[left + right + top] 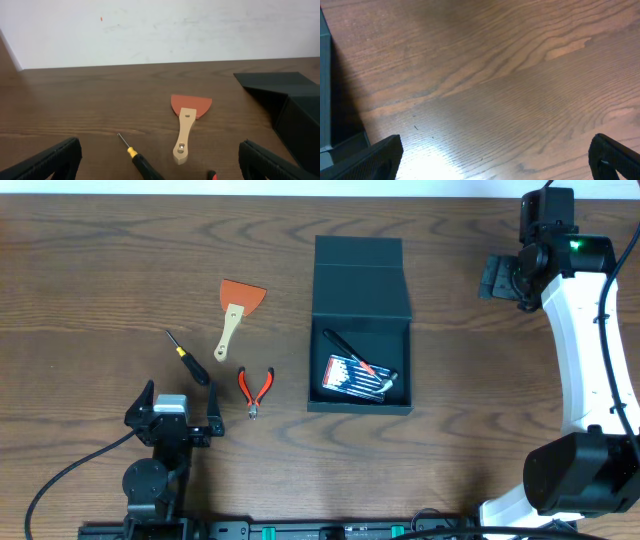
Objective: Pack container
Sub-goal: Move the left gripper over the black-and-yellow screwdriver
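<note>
The container (361,320) is set mid-tabletop (80,280), lid laid open at its far end, with tools seen inside. Left of the container, pliers (254,390), a scraper (238,315) and a screwdriver (188,357) are left unpacked. The pliers are aligned roughly with its long side. The left end effector (178,398), spread wide and empty, is held raised left of the container, nearer these tools. The right end effector (498,277), likewise spread, is held right of its lid.

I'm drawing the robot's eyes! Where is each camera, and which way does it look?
Overhead: above the table, looking straight down; left arm and right arm show.
Left wrist: on the left arm, facing the scraper and wall; left gripper shows.
Right wrist: on the right arm, facing bare wood; right gripper shows.
Overhead and left wrist share scraper and container.
</note>
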`<state>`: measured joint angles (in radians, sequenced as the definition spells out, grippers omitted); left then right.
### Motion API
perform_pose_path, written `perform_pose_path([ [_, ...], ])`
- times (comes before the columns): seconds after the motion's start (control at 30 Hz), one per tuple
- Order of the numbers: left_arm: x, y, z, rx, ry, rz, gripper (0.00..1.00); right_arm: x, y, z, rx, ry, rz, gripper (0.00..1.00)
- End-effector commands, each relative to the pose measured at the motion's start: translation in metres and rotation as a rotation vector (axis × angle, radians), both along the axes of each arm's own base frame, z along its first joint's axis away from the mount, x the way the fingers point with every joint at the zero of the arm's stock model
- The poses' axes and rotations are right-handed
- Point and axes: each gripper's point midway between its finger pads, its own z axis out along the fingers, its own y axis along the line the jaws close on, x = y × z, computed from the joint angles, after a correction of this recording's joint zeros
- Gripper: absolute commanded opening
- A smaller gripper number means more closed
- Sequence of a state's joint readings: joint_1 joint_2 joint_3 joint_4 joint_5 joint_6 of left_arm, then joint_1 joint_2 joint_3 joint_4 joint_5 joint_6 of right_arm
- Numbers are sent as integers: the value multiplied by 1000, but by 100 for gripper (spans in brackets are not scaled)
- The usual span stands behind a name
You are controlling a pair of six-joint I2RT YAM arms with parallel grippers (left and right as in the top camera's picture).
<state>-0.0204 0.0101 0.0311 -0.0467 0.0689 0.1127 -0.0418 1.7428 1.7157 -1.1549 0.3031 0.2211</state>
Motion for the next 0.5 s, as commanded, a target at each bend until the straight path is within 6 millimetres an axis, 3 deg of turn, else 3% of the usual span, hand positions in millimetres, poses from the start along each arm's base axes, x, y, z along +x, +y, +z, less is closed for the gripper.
perform_pose_path([
  [0.0,0,-1,-16,13,36,-10,99,3,-2,10,2,-34,-19,99],
  [0.27,-3,-8,9,-186,19,-25,98,3,-2,10,2,-34,-19,99],
  [0.47,-12,-6,38,-197,154,2,99,3,-2,10,2,-34,-19,99],
])
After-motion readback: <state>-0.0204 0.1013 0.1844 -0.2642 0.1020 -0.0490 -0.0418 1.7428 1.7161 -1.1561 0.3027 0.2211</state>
